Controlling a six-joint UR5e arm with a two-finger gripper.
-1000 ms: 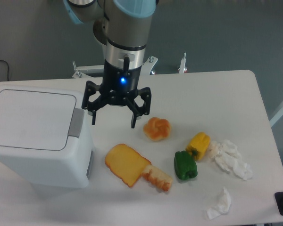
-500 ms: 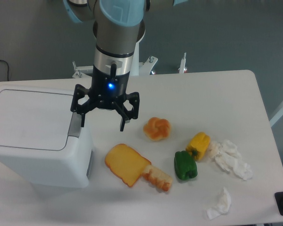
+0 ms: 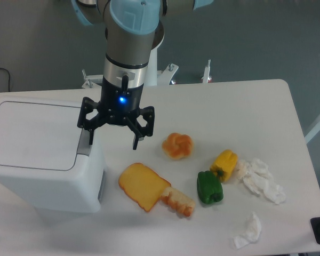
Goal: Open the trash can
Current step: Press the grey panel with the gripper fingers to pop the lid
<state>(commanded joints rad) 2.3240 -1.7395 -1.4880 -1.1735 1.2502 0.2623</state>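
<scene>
The trash can (image 3: 37, 160) is a large white boxy bin at the left of the table, its flat lid (image 3: 34, 135) shut. Its grey push tab (image 3: 85, 143) sits on the right edge of the lid. My gripper (image 3: 112, 141) hangs open just right of the bin, fingers pointing down. One fingertip (image 3: 90, 140) is over the grey tab; whether it touches the tab I cannot tell. The other fingertip (image 3: 134, 143) hangs above the bare table. The gripper holds nothing.
On the table right of the bin lie a yellow cheese wedge (image 3: 142, 185), a bread piece (image 3: 177, 201), a bun (image 3: 177, 145), a green pepper (image 3: 209, 187), a yellow pepper (image 3: 224, 164) and crumpled tissues (image 3: 261, 178), (image 3: 249, 230).
My gripper has moved left, from over the table near the bun to the bin's right edge, with one finger now over the grey tab. It stays open. The lid has not moved.
</scene>
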